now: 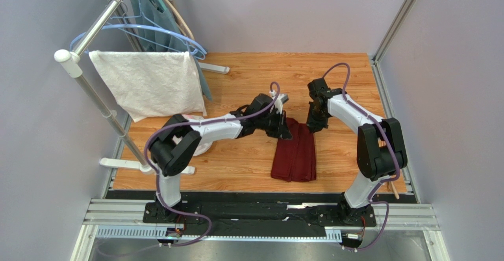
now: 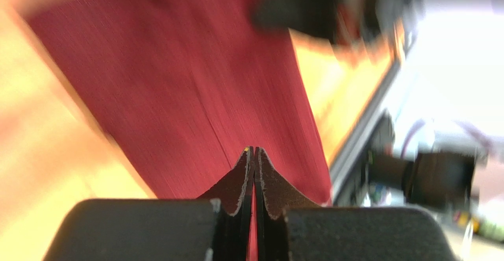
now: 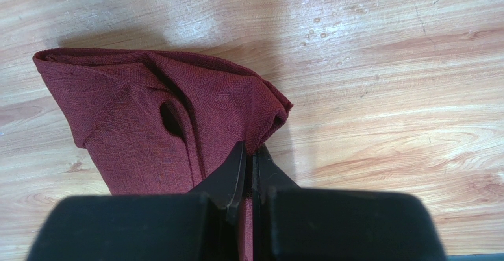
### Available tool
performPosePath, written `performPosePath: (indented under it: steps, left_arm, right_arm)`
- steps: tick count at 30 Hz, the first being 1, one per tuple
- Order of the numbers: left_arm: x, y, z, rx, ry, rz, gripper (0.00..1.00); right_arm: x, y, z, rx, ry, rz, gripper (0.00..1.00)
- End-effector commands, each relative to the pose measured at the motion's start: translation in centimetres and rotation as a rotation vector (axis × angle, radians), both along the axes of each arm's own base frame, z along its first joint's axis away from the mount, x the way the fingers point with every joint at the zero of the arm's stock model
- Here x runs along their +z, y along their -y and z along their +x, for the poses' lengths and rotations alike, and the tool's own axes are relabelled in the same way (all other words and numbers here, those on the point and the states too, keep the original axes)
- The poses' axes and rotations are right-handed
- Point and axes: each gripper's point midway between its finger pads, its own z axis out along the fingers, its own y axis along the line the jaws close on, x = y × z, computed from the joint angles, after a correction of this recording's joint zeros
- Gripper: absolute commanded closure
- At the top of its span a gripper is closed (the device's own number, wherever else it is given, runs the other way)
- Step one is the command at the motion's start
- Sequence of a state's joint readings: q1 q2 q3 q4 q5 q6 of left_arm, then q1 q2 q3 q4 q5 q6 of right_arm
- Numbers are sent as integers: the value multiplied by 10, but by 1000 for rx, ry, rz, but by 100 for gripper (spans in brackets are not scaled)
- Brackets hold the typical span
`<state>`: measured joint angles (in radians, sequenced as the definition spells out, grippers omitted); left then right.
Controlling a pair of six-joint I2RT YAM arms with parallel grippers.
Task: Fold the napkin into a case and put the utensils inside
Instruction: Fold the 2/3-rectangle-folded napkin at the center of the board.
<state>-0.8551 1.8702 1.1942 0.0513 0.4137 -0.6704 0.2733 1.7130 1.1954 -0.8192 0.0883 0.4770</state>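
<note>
The maroon napkin lies on the wooden table as a long folded strip, its far end bunched up. My right gripper is shut on the far right corner; cloth bulges out at its tips. My left gripper is at the far left corner. Its fingers are pressed together in the air above the red cloth, with red showing in the slit between them. Of the utensils only a slim tan handle shows, behind the right arm's elbow.
A white towel hangs on a rack at the back left, with blue hangers above it. A white round object sits under the left arm. Grey walls close in the table on three sides.
</note>
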Motion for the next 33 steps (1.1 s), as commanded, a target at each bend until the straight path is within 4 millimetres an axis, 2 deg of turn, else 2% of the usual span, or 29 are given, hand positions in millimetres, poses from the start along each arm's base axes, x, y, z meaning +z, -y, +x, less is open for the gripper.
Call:
performPosePath:
  steps: [1,4,9,14,17,25,29,32,33]
  left_arm:
    - [0,33,39,31,-43,-80,97]
    - [-14,45,52,48,-61,-81,97]
    - [-43,49,65,102,-107,-35,98]
    - [-50,49,74,140,-131,-24,99]
    - [-54,51,74,141,-149,-32,100]
    - [-69,50,71,129,-164,-16,100]
    - [-70,48,69,112,-159,-6,100]
    - [-53,47,65,84,-136,-25,100]
    - [-41,45,66,87,-116,-34,98]
  right_arm:
    - [15,-3,9,2,69,22,100]
    - [15,-3,8,3,64,22,100]
    - [17,-5,7,-4,66,37,100]
    - [21,-13,6,-1,70,75,100]
    - [25,-23,8,3,80,108,100]
    - [26,-68,14,-33,60,289,100]
    - [24,-69,14,-83,64,283,100]
    - [23,-60,13,-99,78,240,100]
    - [22,-59,13,-102,80,238,100]
